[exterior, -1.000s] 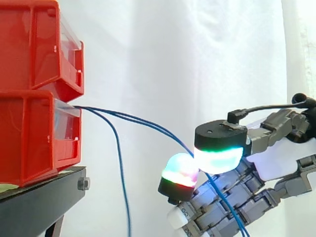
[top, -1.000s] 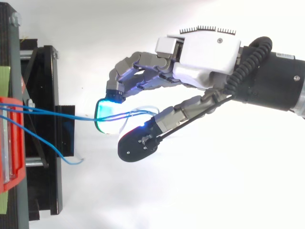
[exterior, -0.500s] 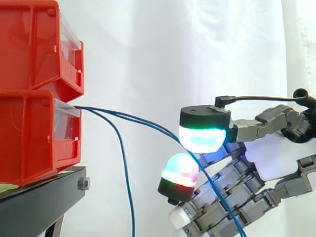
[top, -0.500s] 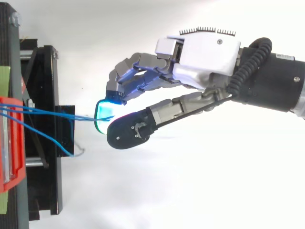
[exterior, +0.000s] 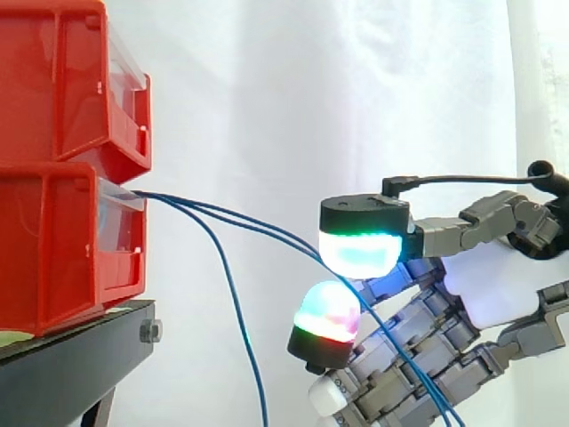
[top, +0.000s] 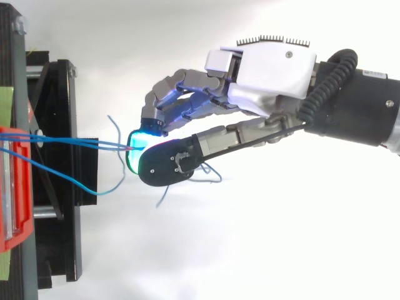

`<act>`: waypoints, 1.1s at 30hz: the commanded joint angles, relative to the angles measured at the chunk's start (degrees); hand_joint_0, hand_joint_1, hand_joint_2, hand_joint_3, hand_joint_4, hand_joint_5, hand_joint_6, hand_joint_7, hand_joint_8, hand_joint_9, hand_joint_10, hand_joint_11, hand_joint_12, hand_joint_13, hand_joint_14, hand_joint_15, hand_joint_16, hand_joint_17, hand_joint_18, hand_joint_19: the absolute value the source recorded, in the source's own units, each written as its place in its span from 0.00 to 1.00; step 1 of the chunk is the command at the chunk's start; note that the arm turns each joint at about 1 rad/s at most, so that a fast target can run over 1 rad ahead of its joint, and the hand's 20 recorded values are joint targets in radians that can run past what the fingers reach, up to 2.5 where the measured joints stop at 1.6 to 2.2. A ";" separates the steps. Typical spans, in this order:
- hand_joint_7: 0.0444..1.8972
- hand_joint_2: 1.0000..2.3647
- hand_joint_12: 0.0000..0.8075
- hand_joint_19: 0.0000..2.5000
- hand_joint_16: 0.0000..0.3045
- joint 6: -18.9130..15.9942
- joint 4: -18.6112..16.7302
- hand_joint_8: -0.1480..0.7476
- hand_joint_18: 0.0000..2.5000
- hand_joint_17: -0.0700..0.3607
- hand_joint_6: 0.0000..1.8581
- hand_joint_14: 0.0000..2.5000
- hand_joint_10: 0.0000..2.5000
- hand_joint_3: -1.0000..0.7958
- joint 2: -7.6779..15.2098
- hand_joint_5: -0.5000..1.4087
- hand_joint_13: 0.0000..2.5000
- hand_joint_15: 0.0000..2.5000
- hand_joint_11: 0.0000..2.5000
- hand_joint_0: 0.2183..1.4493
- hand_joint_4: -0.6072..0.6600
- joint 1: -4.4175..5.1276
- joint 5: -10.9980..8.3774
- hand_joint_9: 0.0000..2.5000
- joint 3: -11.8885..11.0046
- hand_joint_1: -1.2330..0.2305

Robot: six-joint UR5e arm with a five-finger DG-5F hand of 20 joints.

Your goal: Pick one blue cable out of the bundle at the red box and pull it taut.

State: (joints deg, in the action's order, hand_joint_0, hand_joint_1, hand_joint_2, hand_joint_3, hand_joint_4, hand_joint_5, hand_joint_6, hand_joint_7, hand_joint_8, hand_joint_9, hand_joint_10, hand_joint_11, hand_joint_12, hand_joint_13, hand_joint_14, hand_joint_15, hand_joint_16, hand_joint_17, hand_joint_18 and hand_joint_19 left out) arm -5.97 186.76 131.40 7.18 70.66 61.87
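At the red box (exterior: 53, 249): a bundle of blue cables (top: 94, 144) left the lower bin on the black stand (exterior: 71, 374) and ran rightward, sloping gently down, to the hand (top: 269, 69) reaching in before the white curtain (exterior: 311, 89).
Hand: the thumb (exterior: 364, 240) lay folded across the glowing fingertips (exterior: 324, 311). Two strands passed between them and looked pinched, though the contact itself sat hidden under the thumb.
Cable axis: the pinched strands lay almost level from box to hand, with the box straight ahead of the fingertips. A pull directly away from the box, along the strands, would likely tighten them.
Slack: the strands sagged in the side view and were not yet taut. A hanging cable (exterior: 240, 320) dropped loose from the box, apart from the hand.
Change: one second before, the thumb stood off to one side and the strands ran through an open gap. It had since swung over the fingertips. Loose cable ends (top: 162, 199) had sprung out around the hand.
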 commanded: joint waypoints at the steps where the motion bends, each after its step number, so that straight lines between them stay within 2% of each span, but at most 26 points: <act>1: 0.44 0.00 0.42 0.05 0.15 0.00 0.01 0.50 0.10 0.40 0.45 0.00 0.00 0.33 0.00 0.17 0.12 0.04 0.12 0.25 0.55 -0.06 0.00 0.26 0.00 0.47; 12: 0.45 0.00 0.42 0.05 0.15 0.00 0.09 0.50 0.10 0.40 0.44 0.00 0.00 0.33 0.00 0.17 0.12 0.04 0.12 0.25 0.54 0.03 0.00 0.26 0.00 0.50; 33: 0.47 0.00 0.42 0.05 0.15 -0.09 0.53 0.51 0.10 0.40 0.43 0.00 0.00 0.32 0.00 0.18 0.12 0.04 0.12 0.24 0.55 0.03 0.00 0.27 0.00 0.50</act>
State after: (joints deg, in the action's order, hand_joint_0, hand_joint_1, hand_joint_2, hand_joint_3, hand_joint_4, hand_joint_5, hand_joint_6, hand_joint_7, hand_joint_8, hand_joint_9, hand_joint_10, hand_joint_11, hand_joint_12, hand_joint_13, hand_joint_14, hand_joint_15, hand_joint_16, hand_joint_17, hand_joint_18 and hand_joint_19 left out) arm -6.06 187.28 131.39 7.16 70.66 61.88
